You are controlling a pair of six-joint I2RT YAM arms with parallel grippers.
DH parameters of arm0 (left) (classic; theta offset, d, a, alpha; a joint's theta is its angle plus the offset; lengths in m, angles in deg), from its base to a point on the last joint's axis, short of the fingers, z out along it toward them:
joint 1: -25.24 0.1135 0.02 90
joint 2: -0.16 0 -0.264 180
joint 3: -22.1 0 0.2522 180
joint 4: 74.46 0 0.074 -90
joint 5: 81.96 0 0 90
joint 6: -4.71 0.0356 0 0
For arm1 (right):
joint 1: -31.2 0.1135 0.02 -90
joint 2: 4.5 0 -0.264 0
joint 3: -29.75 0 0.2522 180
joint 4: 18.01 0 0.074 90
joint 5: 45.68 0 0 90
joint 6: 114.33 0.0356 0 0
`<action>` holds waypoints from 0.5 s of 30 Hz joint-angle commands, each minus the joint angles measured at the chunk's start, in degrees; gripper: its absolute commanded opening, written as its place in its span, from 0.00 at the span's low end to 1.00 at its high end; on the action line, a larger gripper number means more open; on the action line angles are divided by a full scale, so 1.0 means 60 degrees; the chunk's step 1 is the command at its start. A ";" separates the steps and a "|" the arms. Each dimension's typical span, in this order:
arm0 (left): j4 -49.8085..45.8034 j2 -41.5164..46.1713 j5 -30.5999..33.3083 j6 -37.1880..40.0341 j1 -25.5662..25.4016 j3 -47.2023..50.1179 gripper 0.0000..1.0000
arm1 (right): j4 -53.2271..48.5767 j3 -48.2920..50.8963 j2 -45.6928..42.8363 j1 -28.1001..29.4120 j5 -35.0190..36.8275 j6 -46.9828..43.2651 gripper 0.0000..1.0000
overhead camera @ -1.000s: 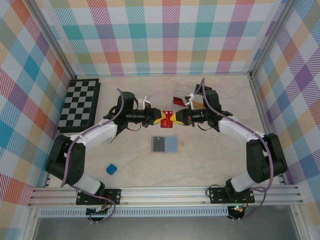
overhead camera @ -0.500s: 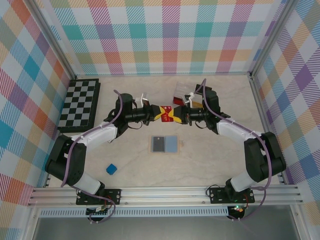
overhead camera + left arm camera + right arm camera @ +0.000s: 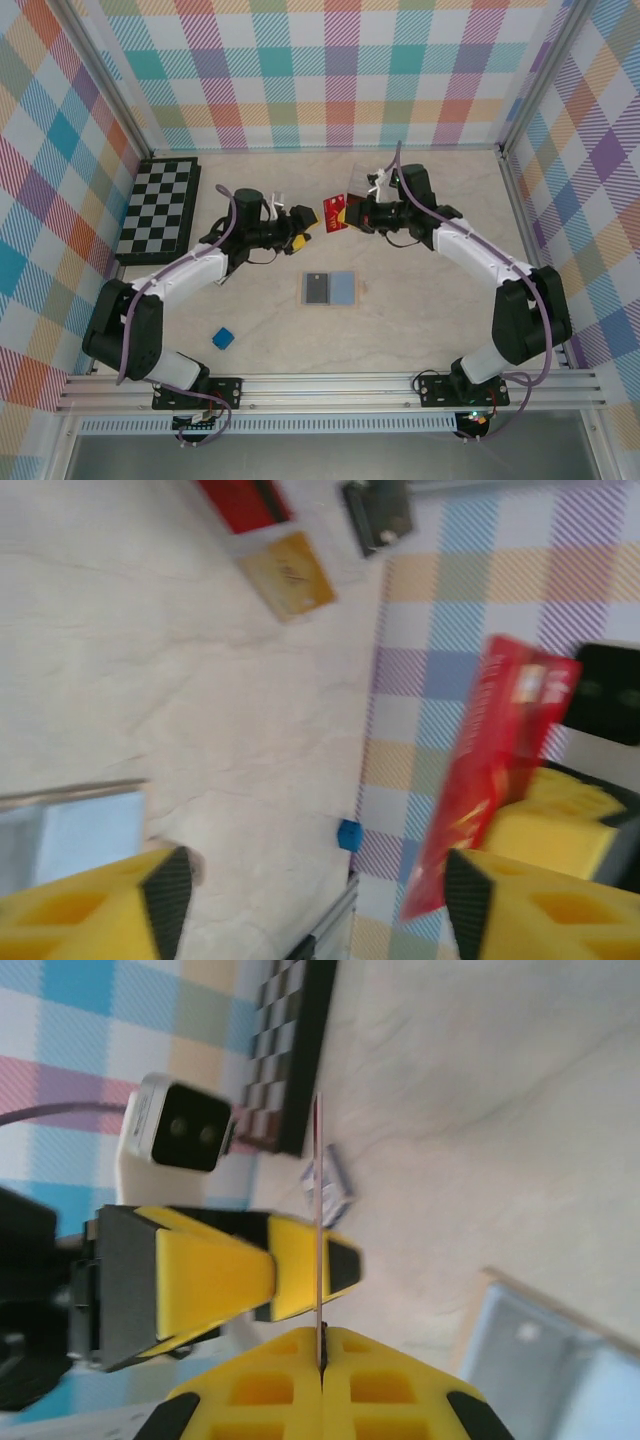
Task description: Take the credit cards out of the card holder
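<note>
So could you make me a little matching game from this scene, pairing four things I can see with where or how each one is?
Things:
1. red credit card
2. card holder
3. blue cube
4. left end effector

Places or states:
A. jaws apart, gripping nothing
B. lying open and flat in the middle of the table
C. pinched in the right end effector, up off the table
D. lying alone towards the table's near edge

Pairs: 1-C, 2-B, 3-D, 4-A
</note>
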 commanded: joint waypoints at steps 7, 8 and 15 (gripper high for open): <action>-0.5842 0.1159 0.2698 0.2765 0.0847 -0.1034 1.00 | -0.3685 -0.2730 0.1267 -0.0045 0.3950 -0.6717 0.00; -0.6003 0.1204 0.2777 0.2880 0.0914 -0.1009 1.00 | -0.3854 -0.3000 0.1437 -0.0040 0.4276 -0.7376 0.00; -0.6458 0.1260 0.2924 0.3225 0.1240 -0.0790 1.00 | -0.4238 -0.4348 0.3007 -0.0082 0.5092 -1.1555 0.00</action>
